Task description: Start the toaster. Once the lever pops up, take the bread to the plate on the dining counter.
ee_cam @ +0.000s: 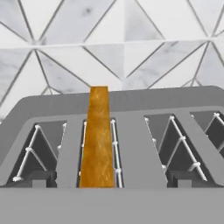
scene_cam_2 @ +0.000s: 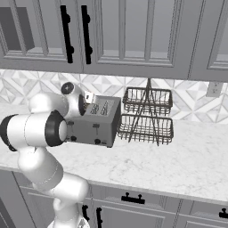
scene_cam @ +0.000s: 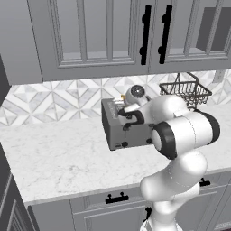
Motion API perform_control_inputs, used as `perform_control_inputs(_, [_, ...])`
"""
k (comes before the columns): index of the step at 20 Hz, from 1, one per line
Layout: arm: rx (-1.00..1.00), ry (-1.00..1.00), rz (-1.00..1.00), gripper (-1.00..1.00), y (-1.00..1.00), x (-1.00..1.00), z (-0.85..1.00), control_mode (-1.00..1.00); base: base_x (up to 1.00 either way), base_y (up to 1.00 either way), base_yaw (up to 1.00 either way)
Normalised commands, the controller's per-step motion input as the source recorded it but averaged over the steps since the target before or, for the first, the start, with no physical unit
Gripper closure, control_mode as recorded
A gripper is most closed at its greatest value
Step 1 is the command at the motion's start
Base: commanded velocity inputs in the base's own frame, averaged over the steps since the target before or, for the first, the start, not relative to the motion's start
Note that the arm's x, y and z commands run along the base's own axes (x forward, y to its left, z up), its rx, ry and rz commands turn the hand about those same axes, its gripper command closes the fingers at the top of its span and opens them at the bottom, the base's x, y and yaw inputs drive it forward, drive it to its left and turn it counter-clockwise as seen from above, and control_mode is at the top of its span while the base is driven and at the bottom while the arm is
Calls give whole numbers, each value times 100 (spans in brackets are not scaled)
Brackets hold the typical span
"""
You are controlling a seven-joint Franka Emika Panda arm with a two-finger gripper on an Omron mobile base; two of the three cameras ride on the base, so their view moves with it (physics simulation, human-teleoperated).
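1. Nearest to you in the hand view is the toaster's (ee_cam: 131,131) grey top, with its slots running away from the camera; you are looking along the hand straight over it, which suggests the hand sits just above the front edge.
2. Bread (ee_cam: 98,140) stands on edge in the second slot from the left, its orange-brown crust rising above the top; it stands tall enough to be pinched from above, so you can judge the toasting step is likely over.
3. Your gripper (scene_cam: 127,109) hangs over the toaster (scene_cam: 128,128) in the left base view, jaws spread wide and holding nothing, presumably ready to straddle the slice.
4. Below it on the toaster's front you see the lever (scene_cam: 127,128) as a small dark tab, with black knobs lower down.
5. Further right, a wire basket rack (scene_cam_2: 147,116) stands just beside the toaster (scene_cam_2: 95,122) on the marble worktop (scene_cam_2: 178,160); mind it when you lift out.
6. Behind everything runs the patterned tile wall (ee_cam: 131,39), under grey cabinets (scene_cam_2: 129,31).
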Motion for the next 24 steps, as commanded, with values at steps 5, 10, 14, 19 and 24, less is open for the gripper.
perform_control_inputs(5, [1,-13,0,100,0,3,-10,-100,0,0,0])
perform_control_inputs(10, [3,-1,0,100,0,6,-14,-100,0,0,0])
perform_control_inputs(14, [5,-6,0,100,0,0,11,-100,0,0,0])
perform_control_inputs(19, [3,-6,0,100,0,-4,46,-100,0,0,0])
perform_control_inputs(24, [0,-6,0,100,0,-15,58,-100,0,0,0])
